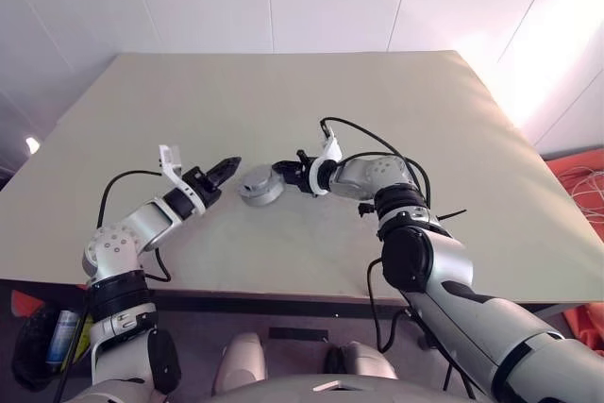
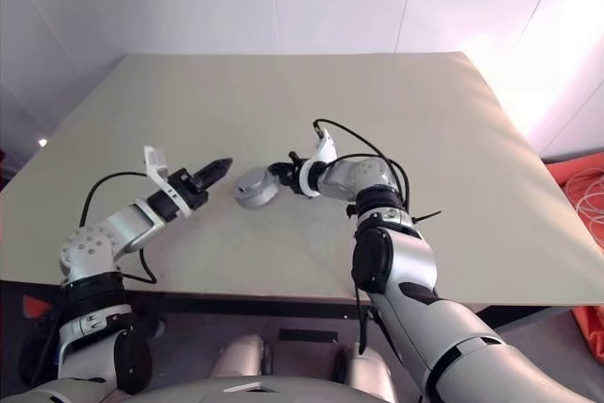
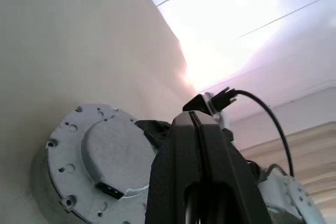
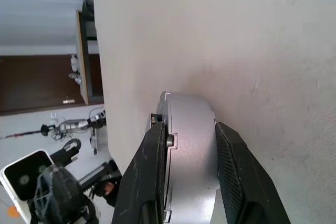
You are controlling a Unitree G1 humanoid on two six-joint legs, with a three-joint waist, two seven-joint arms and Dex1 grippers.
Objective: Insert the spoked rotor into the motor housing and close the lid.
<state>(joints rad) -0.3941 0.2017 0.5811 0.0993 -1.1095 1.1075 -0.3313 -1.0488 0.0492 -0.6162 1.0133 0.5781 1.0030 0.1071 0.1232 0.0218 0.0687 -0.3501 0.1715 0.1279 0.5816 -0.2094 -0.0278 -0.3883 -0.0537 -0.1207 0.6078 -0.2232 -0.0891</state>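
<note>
- While the right claw [image 4: 190, 145] grips the motor housing [image 1: 260, 185] edge-on, one black finger on each side of its rim, the grey case stands tilted at the middle of the beige bench [image 1: 283, 120]
- Left claw [image 1: 229, 167] is pressed shut and holds nothing, its tip just beside the housing without touching it
- Housing's lid [image 3: 113, 153] is closed, its plain face towards the left claw

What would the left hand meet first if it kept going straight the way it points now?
Probably the wall beyond the bench, not the motor housing held on edge by the right hand. The shut left hand points past its round grey face, apart from it; the left wrist view shows that face off to one side.
</note>
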